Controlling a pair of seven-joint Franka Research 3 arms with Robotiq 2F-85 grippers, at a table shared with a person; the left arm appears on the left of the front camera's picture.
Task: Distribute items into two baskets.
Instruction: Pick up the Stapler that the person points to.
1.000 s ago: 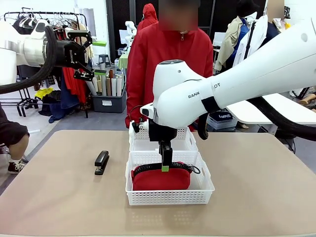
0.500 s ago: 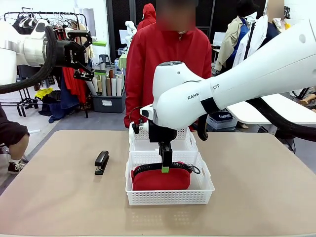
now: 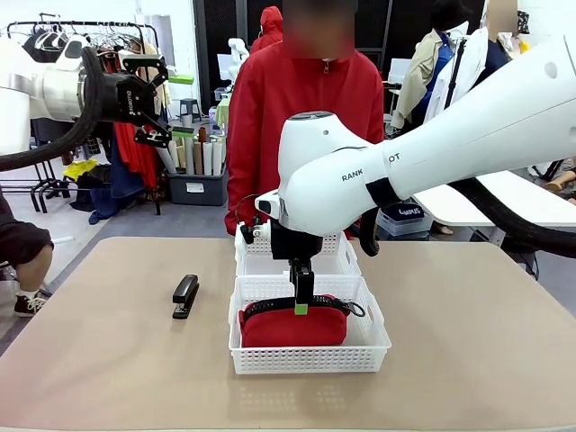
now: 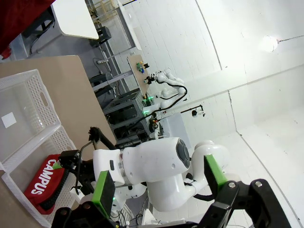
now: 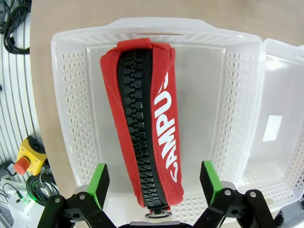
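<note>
The red zip pouch (image 3: pixel 292 326) lies in the near white basket (image 3: pixel 306 362), zipper up, seen from above in the right wrist view as pouch (image 5: pixel 147 118) inside the basket (image 5: pixel 71 95). My right gripper (image 3: pixel 301 304) hangs just over the pouch. It is open, and its green pads (image 5: pixel 99 183) stand apart on either side of the pouch without touching it. The second basket (image 3: pixel 270 264) stands directly behind, holding only a small white label (image 5: pixel 272 128). The black stapler (image 3: pixel 185 295) lies on the table left of the baskets. My left gripper (image 3: pixel 183 106) is raised high at the far left, open (image 4: pixel 159 183) and holding nothing.
A person in a red jacket (image 3: pixel 306 108) stands at the far side behind the baskets. The tan table (image 3: pixel 468 342) has bare room on the right and in front. In the right wrist view, a yellow box with a red button (image 5: pixel 23 159) sits off the table's edge.
</note>
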